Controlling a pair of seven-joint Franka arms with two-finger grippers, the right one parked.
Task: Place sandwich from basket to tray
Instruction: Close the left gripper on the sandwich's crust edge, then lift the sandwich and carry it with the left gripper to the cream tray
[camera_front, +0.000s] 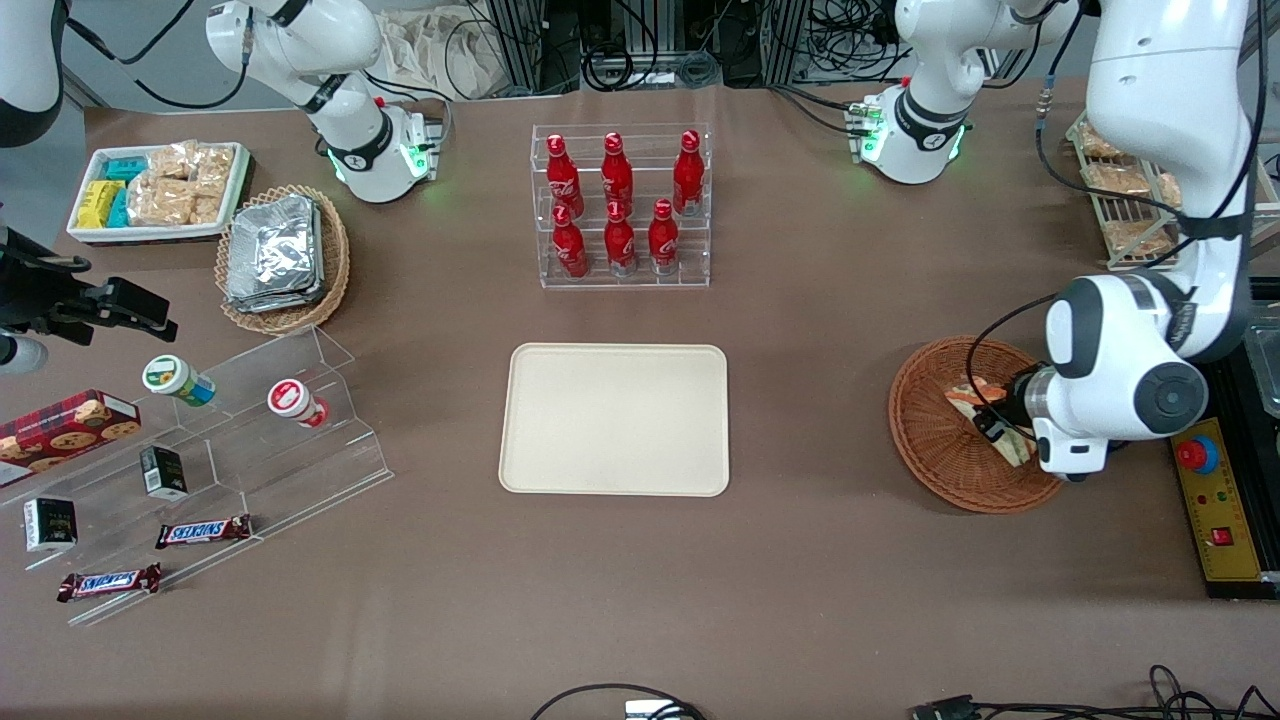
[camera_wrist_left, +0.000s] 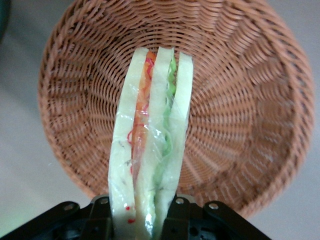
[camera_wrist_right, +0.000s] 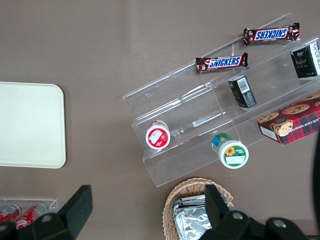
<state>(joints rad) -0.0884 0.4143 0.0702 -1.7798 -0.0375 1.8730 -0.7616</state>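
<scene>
End effector (camera_wrist_left: 138, 220) grips sandwich (camera_wrist_left: 150, 145) above basket (camera_wrist_left: 250, 100).

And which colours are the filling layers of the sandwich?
Orange-red and green, between pale bread, clearest in the left wrist view: sandwich, gripper shut on it.

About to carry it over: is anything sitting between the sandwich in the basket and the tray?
Nothing visible. The gripper holds the sandwich over the basket; only bare table lies between it and the tray.
</scene>
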